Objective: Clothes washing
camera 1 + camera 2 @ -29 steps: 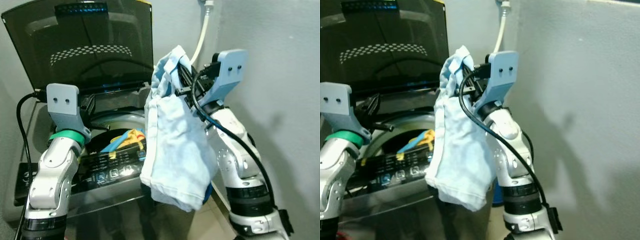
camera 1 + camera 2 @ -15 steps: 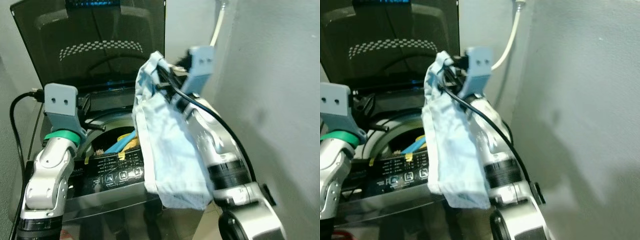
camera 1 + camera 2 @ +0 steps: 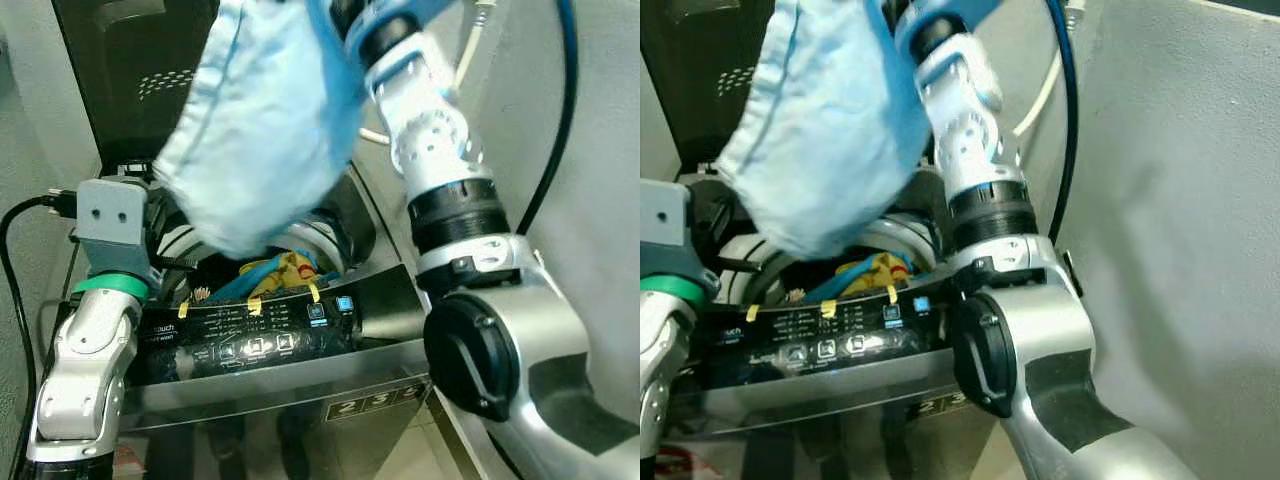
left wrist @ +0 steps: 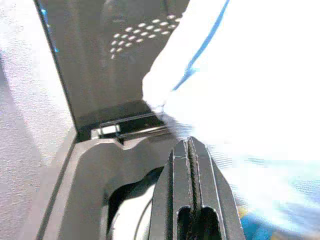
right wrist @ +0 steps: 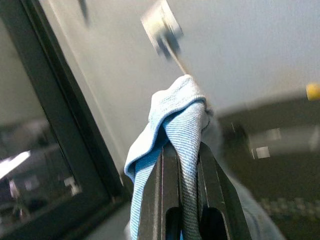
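**Right arm raised high with its fingers pinched; left arm low, fingers pressed together**

The robot's right arm (image 3: 450, 190) stretches up and forward, its silver forearm and black elbow joint large in the head views, the wrist lifted to the top edge. In its wrist view, the right gripper (image 5: 182, 165) has both black fingers squeezed on a fold of light blue cloth (image 5: 172, 120), which bunches just past the fingertips and trails back between them. The left arm (image 3: 85, 350) is bent, forearm upright, grey wrist block on top. The left gripper (image 4: 190, 165) shows its two fingers pressed flat together with nothing between them.
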`<state>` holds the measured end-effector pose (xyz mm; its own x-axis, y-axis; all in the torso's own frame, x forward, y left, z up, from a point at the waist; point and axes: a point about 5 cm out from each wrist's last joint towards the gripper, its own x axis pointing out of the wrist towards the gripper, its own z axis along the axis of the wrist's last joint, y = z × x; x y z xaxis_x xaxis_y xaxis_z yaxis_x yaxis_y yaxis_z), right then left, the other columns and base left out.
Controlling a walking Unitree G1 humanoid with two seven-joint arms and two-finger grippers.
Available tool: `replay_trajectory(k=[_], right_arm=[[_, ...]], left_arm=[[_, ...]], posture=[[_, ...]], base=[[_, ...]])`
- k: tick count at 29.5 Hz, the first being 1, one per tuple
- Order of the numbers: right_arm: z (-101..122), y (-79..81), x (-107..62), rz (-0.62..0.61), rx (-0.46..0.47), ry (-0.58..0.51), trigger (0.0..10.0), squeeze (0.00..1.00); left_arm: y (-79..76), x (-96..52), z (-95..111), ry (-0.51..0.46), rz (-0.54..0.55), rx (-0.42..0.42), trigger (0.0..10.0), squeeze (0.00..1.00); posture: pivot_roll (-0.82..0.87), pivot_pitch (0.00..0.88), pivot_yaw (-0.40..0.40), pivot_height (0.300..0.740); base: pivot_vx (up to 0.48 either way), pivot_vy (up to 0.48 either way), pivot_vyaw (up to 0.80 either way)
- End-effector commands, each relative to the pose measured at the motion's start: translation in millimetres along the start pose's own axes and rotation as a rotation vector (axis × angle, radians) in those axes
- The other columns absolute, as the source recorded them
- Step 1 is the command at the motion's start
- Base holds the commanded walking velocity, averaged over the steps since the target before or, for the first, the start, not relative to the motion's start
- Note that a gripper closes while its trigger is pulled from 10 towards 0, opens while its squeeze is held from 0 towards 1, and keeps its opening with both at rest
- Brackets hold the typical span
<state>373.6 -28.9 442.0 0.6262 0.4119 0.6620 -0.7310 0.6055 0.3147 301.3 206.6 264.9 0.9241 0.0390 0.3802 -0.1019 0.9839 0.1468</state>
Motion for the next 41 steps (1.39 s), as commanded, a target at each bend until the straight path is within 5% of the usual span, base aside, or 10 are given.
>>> replay_trajectory(k=[1,8,12,17,22,34,35,36,37,41], right_arm=[[-10.9,4.7,-0.7,0.069,-0.063,0.074,10.0,0.0],[-62.2,-10.1,-19.4,0.118,-0.216,0.335,10.0,0.0],[-105.1,-35.6,-49.4,0.054,-0.437,0.581,10.0,0.0],[-112.6,-46.9,-58.2,-0.018,-0.465,0.628,10.0,0.0],[-120.3,-71.6,-75.2,-0.208,-0.391,0.718,10.0,0.0],[-123.7,-75.5,-80.4,-0.233,-0.376,0.747,10.0,0.0],[-124.5,-74.5,-80.3,-0.231,-0.368,0.749,10.0,0.84],[-124.5,-74.5,-80.3,-0.231,-0.368,0.749,10.0,0.84],[-125.1,-73.1,-79.8,-0.222,-0.362,0.754,10.0,1.0],[-125.1,-73.1,-79.8,-0.222,-0.362,0.754,10.0,1.0]], left_arm=[[-4.4,1.0,-0.3,0.002,-0.032,0.002,10.0,0.0],[-13.1,4.0,-0.9,0.006,-0.088,0.008,10.0,0.0],[-22.0,2.1,-3.0,0.035,-0.196,0.016,10.0,0.0],[-26.2,-0.8,-4.2,0.053,-0.263,0.014,10.0,0.0],[-29.6,-11.9,-14.9,0.214,-0.4,0.057,10.0,0.0],[-23.3,-10.6,-18.3,0.374,-0.383,0.073,10.0,0.0],[-20.4,-7.4,-13.7,0.402,-0.368,0.064,10.0,0.0],[-20.4,-7.4,-13.7,0.402,-0.368,0.064,10.0,0.0],[-18.7,-5.2,-9.8,0.416,-0.358,0.061,10.0,0.0],[-18.7,-5.2,-9.8,0.416,-0.358,0.061,10.0,0.0]], posture=[[0.07,0.035,0.026,0.74],[0.06,0.033,0.041,0.74],[0.06,0.036,0.05,0.74],[0.06,0.035,0.049,0.74],[0.07,0.036,0.055,0.74],[0.07,0.038,0.072,0.74],[0.07,0.038,0.072,0.74],[0.07,0.038,0.072,0.74],[0.07,0.037,0.073,0.74],[0.07,0.037,0.073,0.74]], base=[[0.0,0.0,0.0],[0.0,0.0,0.0],[0.0,0.0,0.0],[0.0,0.0,0.0],[0.0,0.0,0.0],[0.0,0.0,0.0],[0.0,0.0,0.0],[0.0,0.0,0.0],[0.0,0.0,0.0],[0.0,0.0,0.0]])
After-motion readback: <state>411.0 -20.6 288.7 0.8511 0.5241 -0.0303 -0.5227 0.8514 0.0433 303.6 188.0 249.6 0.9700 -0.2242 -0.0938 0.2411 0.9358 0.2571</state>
